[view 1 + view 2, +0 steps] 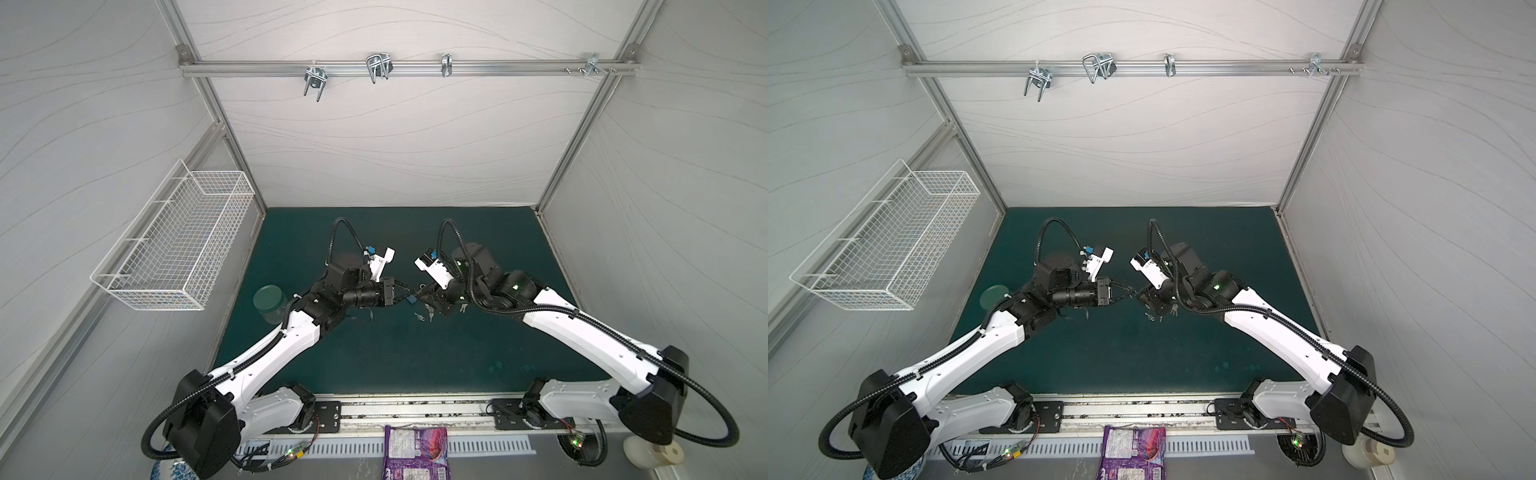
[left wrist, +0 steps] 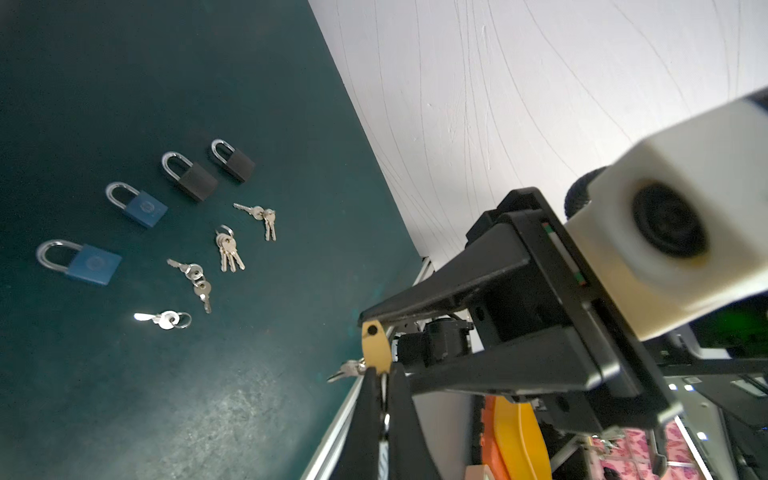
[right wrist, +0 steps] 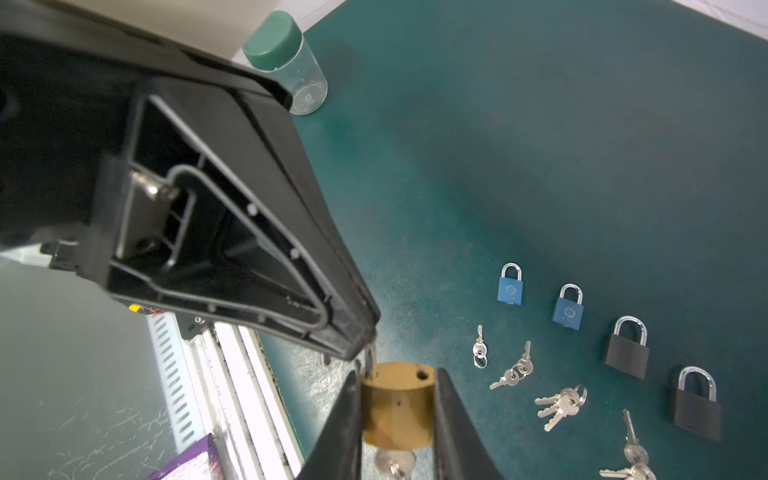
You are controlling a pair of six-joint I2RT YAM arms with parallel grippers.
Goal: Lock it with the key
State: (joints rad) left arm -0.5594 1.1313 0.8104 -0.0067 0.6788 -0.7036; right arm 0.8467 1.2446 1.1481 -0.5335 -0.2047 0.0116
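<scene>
I saw the right gripper (image 3: 397, 374) clamped across the body of the brass padlock (image 3: 397, 411), holding it above the mat (image 3: 540, 124) about mid-width. A key (image 3: 395, 461) sat in the end away from the shackle (image 3: 370, 355). The left gripper (image 2: 383, 372) met it tip to tip, its fingers pinched together on that shackle. Beyond, on the mat, lay two blue padlocks (image 3: 510, 286), two black ones (image 3: 626, 353) and four key bunches (image 3: 561, 403), all clear of both grippers.
</scene>
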